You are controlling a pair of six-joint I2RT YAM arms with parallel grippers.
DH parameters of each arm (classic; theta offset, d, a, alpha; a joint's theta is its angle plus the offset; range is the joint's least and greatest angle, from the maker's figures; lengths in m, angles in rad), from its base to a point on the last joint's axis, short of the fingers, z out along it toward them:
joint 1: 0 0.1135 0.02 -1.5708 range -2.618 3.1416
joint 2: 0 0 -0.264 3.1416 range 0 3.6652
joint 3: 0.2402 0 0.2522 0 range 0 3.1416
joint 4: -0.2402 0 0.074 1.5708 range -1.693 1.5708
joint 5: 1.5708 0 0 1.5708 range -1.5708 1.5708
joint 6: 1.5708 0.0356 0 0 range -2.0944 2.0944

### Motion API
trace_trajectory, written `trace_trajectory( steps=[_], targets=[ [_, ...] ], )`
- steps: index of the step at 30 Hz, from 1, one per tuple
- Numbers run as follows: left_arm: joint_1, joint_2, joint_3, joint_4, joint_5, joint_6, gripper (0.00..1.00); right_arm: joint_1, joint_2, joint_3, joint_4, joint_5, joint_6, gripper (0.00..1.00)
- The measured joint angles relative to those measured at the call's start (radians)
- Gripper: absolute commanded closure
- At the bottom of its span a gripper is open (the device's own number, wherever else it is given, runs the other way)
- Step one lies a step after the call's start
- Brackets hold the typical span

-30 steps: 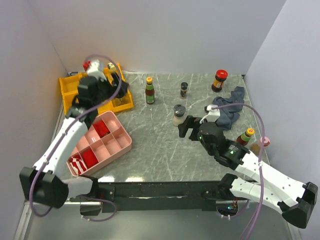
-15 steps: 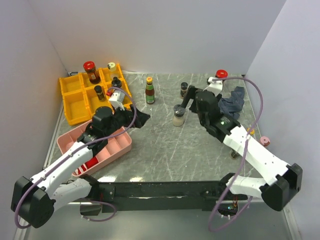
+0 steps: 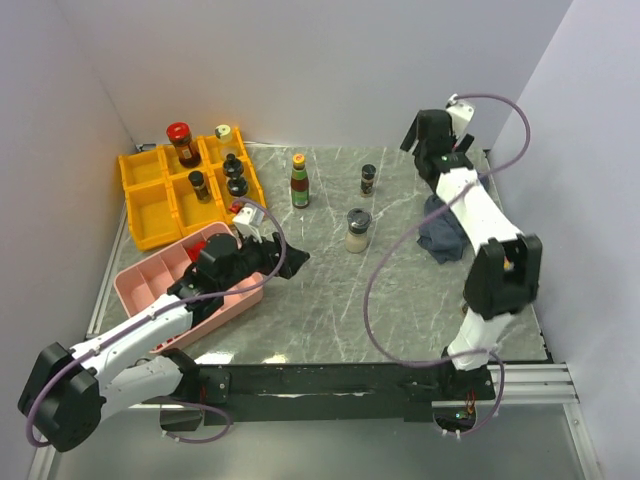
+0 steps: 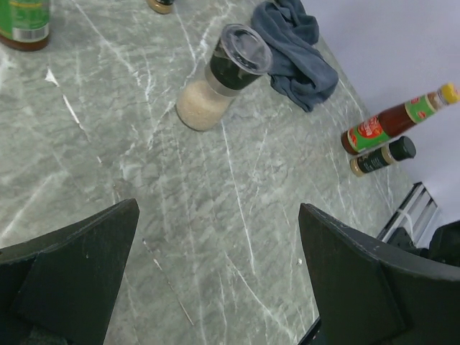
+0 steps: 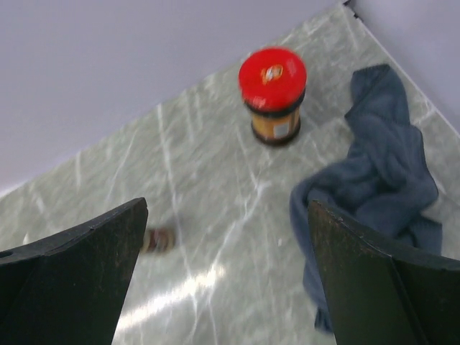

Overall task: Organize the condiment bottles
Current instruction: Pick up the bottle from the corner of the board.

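Observation:
My left gripper (image 3: pixel 288 250) hangs open over bare marble beside the pink tray. In the left wrist view it (image 4: pixel 218 210) holds nothing, and ahead of it stand a pale shaker (image 4: pixel 223 75), a yellow-capped bottle (image 4: pixel 399 118) and a small black-capped jar (image 4: pixel 381 157). My right gripper (image 3: pixel 416 138) is open at the back right corner. Its wrist view shows it (image 5: pixel 227 205) empty, just short of a red-lidded jar (image 5: pixel 273 90). A green-labelled bottle (image 3: pixel 299 180), a spice jar (image 3: pixel 368 179) and the shaker (image 3: pixel 356 230) stand mid-table. Several bottles sit in the yellow bins (image 3: pixel 150 205).
A dark blue-grey cloth (image 3: pixel 445 225) lies crumpled at the right, close to the right gripper's right finger. The pink tray (image 3: pixel 215 290) with red blocks lies under my left forearm. Walls close in at the left, back and right.
My left arm came away from the yellow bins and dropped low beside the pink tray. My right arm swung from mid-table to the back right corner. Both grippers stayed open.

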Motion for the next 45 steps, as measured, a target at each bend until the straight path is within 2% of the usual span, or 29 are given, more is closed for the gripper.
trace_trajectory(
  steps=[5, 9, 19, 27, 34, 41, 45],
  targets=[
    [-0.055, -0.006, 0.0, 0.0, -0.018, 0.016, 0.01, -0.097, 0.229, 0.206, -0.035, -0.037, -0.015, 0.0],
    [-0.071, -0.026, -0.002, 0.006, -0.025, 0.016, 0.01, -0.149, 0.357, 0.297, -0.056, -0.068, -0.025, 0.0],
    [-0.071, -0.047, -0.006, 0.006, -0.072, 0.015, 0.01, -0.198, 0.488, 0.354, -0.033, -0.133, -0.063, 0.0],
    [-0.073, -0.059, -0.007, 0.007, -0.089, 0.016, 0.01, -0.198, 0.563, 0.388, 0.064, -0.129, -0.124, 0.05],
    [-0.073, -0.06, -0.007, 0.009, -0.1, 0.016, 0.01, -0.204, 0.585, 0.387, 0.139, -0.131, -0.177, 0.23],
    [-0.073, -0.06, -0.012, 0.011, -0.114, 0.021, 0.0, -0.215, 0.584, 0.354, 0.253, -0.141, -0.235, 0.54],
    [-0.073, -0.061, -0.016, 0.012, -0.12, 0.03, 0.01, -0.216, 0.563, 0.294, 0.326, -0.157, -0.254, 0.62]
  ],
)
